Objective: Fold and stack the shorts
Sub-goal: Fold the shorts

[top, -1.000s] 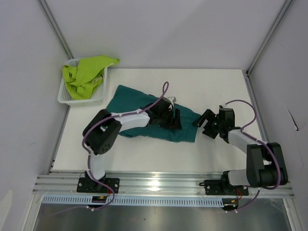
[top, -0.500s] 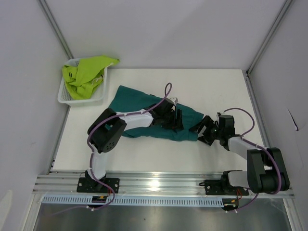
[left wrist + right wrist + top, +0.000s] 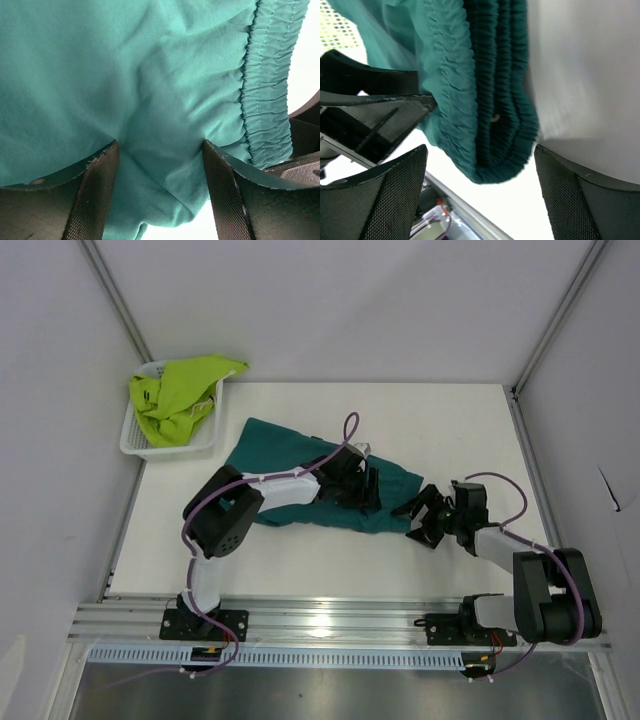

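The dark teal shorts (image 3: 280, 450) lie spread on the white table (image 3: 460, 430). My left gripper (image 3: 368, 492) rests on their right part, jaws open, with teal fabric (image 3: 150, 75) bunched between its fingers (image 3: 95, 195). My right gripper (image 3: 412, 522) is open at the shorts' right edge. In the right wrist view the gathered waistband (image 3: 490, 100) sits between its open fingers (image 3: 395, 200). The left gripper's black finger (image 3: 370, 95) shows there too. The lime shorts (image 3: 178, 395) lie heaped in the basket, hanging over its rim.
The white mesh basket (image 3: 135, 443) stands at the table's far left corner. Grey walls and metal posts (image 3: 545, 330) close in the table. A metal rail (image 3: 330, 625) runs along the near edge by the arm bases.
My right gripper has moved nearer and left, to the shorts' right edge. My left gripper has shifted slightly right on the teal fabric.
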`<state>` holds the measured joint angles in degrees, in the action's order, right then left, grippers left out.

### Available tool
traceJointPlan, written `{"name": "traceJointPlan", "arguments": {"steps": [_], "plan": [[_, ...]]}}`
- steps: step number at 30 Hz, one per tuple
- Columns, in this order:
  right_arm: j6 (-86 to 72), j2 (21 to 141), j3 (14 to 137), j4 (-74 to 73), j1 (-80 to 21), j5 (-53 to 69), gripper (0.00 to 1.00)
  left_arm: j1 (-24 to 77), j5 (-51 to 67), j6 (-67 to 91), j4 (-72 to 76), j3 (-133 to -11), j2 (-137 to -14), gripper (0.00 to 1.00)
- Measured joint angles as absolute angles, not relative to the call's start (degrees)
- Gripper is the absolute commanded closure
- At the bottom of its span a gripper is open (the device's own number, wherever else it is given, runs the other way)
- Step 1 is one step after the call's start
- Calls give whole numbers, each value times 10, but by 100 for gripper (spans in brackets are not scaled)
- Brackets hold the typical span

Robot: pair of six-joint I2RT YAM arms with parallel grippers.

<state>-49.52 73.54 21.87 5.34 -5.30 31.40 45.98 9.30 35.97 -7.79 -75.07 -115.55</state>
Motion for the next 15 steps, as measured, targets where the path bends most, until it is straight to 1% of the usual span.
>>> {"name": "traceJointPlan", "arguments": {"steps": [8,11,12,15], "plan": [[-538,783,219,120,-49,342,12,463,86,354,-95,-765,-1162,29],[-544,788,219,125,-45,340,18,465,81,351,-100,-770,-1164,29],[-545,789,219,127,-43,340,23,465,80,349,-102,-772,-1164,29],[-544,794,219,127,-40,335,29,467,76,345,-106,-776,-1166,29]]}}
